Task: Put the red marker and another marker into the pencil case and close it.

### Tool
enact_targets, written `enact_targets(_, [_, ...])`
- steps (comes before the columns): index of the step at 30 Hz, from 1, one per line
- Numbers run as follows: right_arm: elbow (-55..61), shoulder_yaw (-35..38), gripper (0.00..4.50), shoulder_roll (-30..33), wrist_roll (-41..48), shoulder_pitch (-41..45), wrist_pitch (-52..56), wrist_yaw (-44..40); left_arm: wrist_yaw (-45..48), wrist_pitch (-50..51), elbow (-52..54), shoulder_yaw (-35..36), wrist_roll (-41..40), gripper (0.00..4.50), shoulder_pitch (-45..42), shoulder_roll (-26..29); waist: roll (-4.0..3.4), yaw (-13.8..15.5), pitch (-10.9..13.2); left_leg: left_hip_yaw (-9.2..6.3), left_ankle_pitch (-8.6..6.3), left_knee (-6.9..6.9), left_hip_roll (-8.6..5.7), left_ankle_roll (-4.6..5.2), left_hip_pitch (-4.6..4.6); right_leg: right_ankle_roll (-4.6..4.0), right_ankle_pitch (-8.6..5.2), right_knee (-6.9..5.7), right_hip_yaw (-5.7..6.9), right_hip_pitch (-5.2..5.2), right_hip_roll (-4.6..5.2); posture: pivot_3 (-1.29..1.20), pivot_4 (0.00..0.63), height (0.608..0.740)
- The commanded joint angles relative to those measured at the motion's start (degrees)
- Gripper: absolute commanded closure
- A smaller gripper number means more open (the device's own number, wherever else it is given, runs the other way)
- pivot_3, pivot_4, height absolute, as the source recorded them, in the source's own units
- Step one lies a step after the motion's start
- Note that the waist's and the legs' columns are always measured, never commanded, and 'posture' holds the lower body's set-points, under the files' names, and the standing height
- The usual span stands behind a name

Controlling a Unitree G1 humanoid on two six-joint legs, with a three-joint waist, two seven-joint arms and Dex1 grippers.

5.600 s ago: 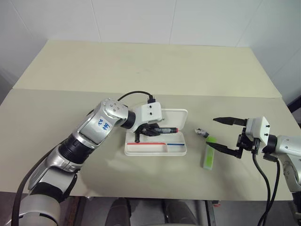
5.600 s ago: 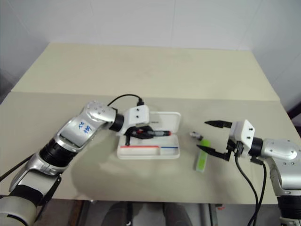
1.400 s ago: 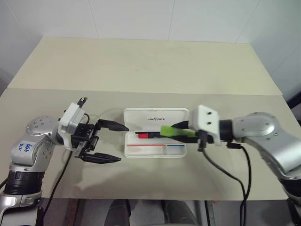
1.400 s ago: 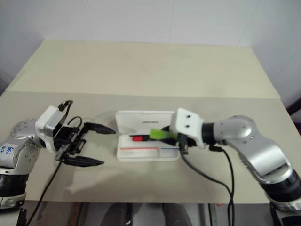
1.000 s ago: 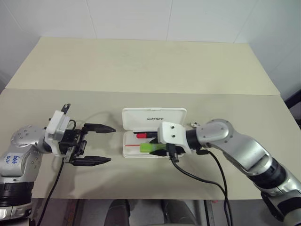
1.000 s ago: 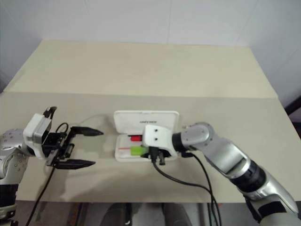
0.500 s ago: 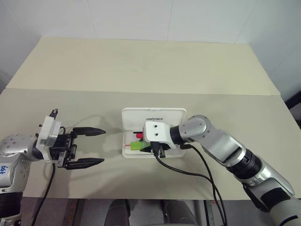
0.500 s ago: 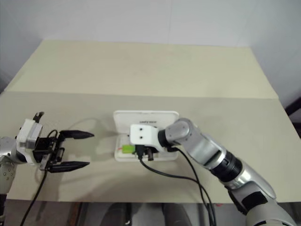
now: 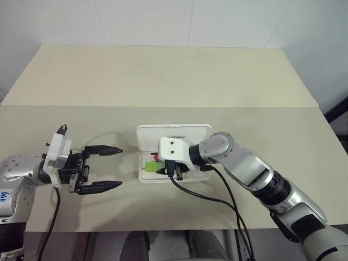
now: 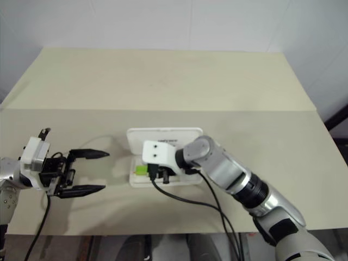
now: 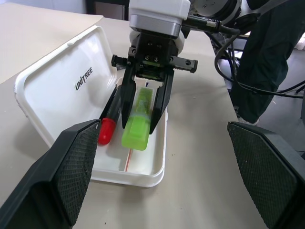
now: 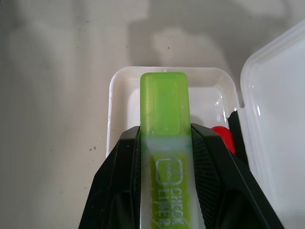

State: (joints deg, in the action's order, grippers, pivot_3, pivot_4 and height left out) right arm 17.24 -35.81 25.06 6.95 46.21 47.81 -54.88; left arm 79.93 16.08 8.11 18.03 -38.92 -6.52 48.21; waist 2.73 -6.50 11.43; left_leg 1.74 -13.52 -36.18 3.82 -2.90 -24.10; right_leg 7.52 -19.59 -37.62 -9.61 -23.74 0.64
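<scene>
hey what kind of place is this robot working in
Probably a lab or test room: a bare beige table against plain white walls, holding little but a white pencil case for the grippers.

Both head views look steeply down over the bench (image 9: 163,81). The left wrist view faces the open pencil case (image 11: 71,81) from nearby; the right wrist view sits closer above it.

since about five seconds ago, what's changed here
The right tool took the highlighter off the table and carried it left, over the case tray. The left tool let go of the red marker, leaving it in the tray, and drew back left, open. The case stayed put, lid open.
</scene>
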Motion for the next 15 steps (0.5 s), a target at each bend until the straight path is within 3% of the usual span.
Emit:
enact_targets(1, [2.3,0.2,3.4,-0.7,0.0,1.0,1.2,0.7,-0.1,-0.9,0.9,0.9,0.1,0.0,-0.7,1.0,0.0,0.0,0.0,0.0,0.0,0.0,0.0,0.0,0.0,0.0,0.0,0.0,0.0,0.0,0.0,0.0,0.15,0.74])
enact_targets(13, [3.1,0.4,3.4,-2.8,1.0,0.7,3.8,1.5,-0.3,-0.9,0.7,0.7,0.3,0.0,-1.1,1.0,0.0,0.0,0.0,0.0,0.0,0.01,0.0,-0.01,0.0,-0.01,-0.01,0.0,0.0,-0.01,-0.01,0.0,0.15,0.74])
enact_targets(14, [3.2,0.4,2.67,-2.9,1.1,0.6,4.4,1.5,-0.4,-0.9,0.8,0.6,0.4,0.0,-1.1,0.9,0.0,0.0,0.0,0.0,0.0,0.01,0.0,-0.01,0.0,-0.01,-0.01,0.0,0.0,-0.01,-0.01,0.0,0.15,0.74])
enact_targets(15, [3.4,0.4,2.39,-2.9,1.2,0.6,4.9,1.5,-0.4,-0.9,0.8,0.5,0.5,0.0,-1.2,0.8,0.0,0.0,0.0,0.0,0.0,0.01,0.0,-0.01,0.0,-0.01,-0.01,0.0,0.0,-0.01,-0.01,0.0,0.15,0.74])
